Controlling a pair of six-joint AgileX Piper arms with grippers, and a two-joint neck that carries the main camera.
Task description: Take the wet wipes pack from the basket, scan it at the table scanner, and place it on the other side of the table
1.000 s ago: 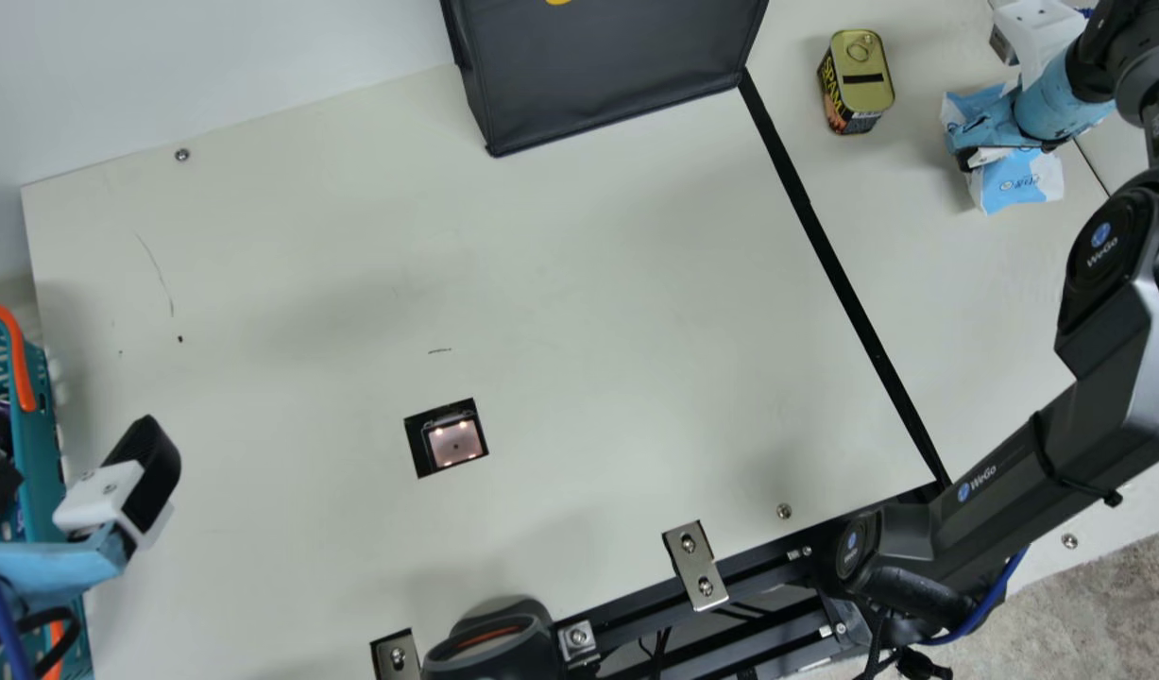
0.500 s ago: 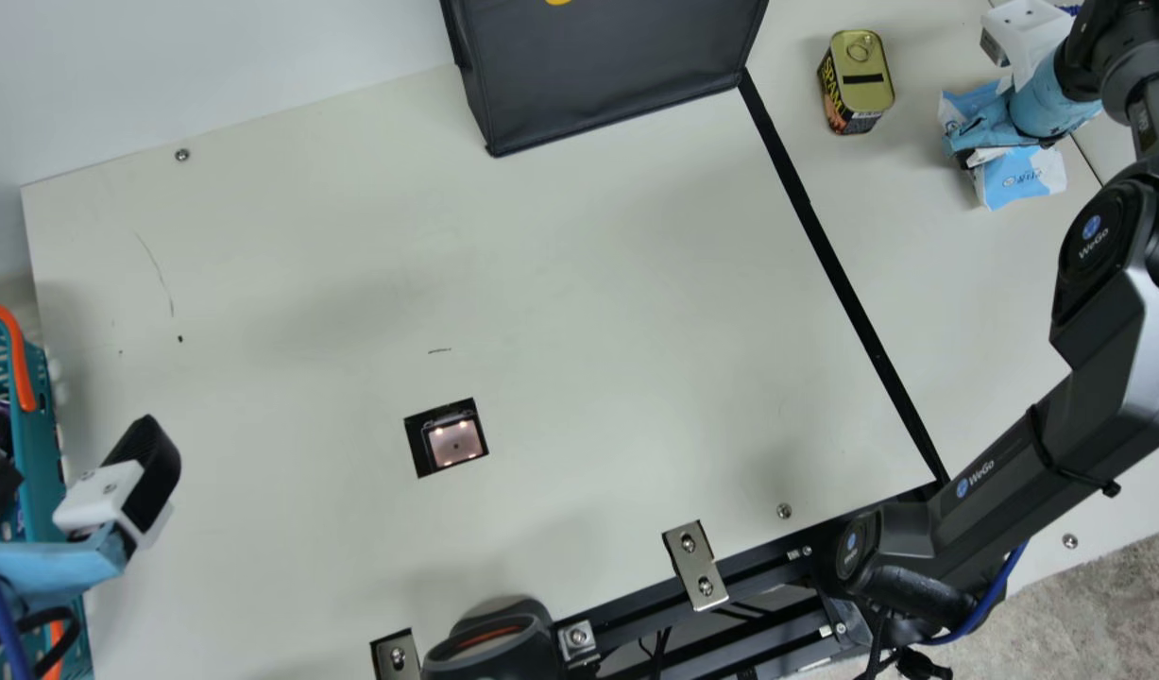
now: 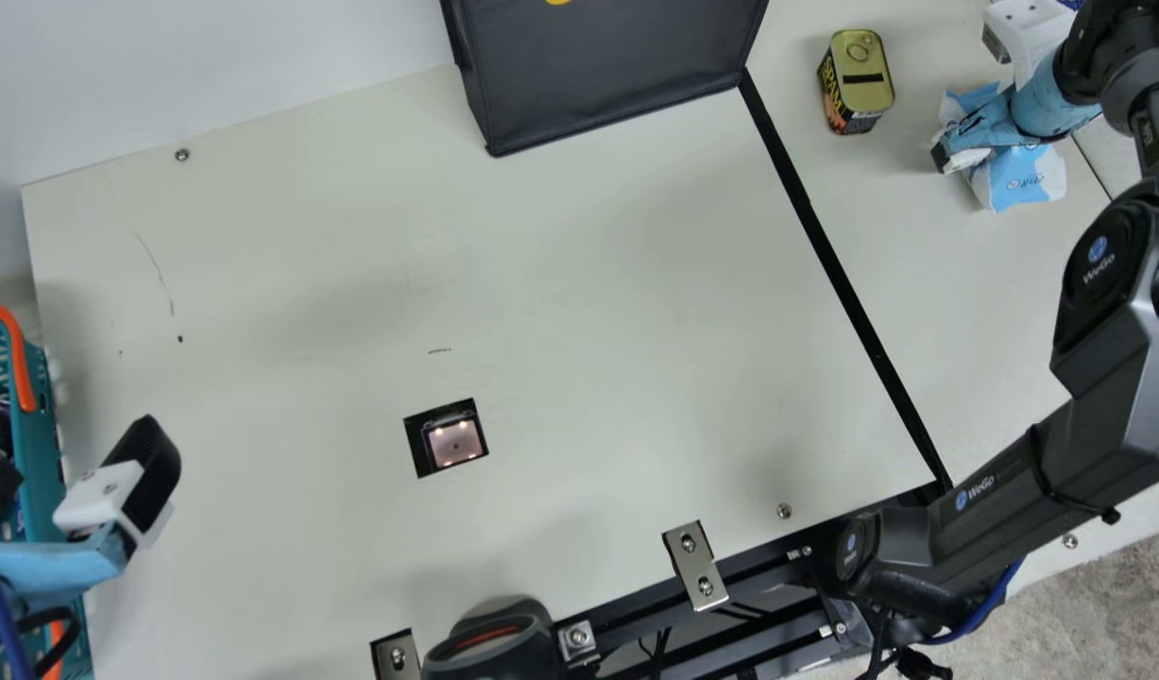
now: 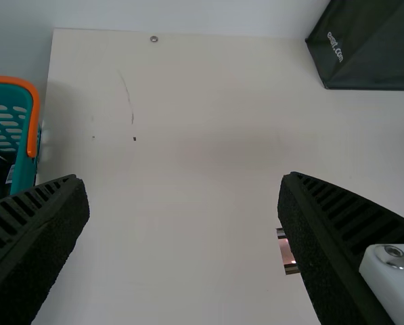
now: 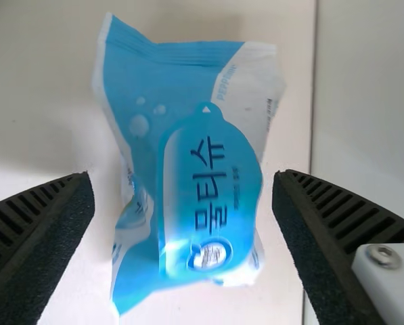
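Note:
At the far right, beyond the black strip, the blue-and-white wet wipes pack [image 3: 1021, 179] lies on the table, partly covered by my right gripper [image 3: 968, 100]. The right wrist view has the pack [image 5: 205, 166] label up between the spread fingers of my right gripper [image 5: 183, 191], with a gap on either side. My left gripper [image 3: 74, 472] is open and holds nothing, beside the teal basket [image 3: 42, 416] at the left. In its own view my left gripper [image 4: 185, 188] has bare table between its fingers. The table scanner [image 3: 456, 442] is a lit window.
A canned-meat tin [image 3: 862, 80] stands left of my right gripper. A black fabric bag [image 3: 607, 76] is at the back. A dark handheld scanner [image 3: 494, 647] sits at the front edge, near metal brackets [image 3: 695, 565]. Other items are in the basket.
My right gripper has opened, its visible finger moving left away from the wipes pack, which it has let go. The right arm has shifted only slightly; the left arm has kept still.

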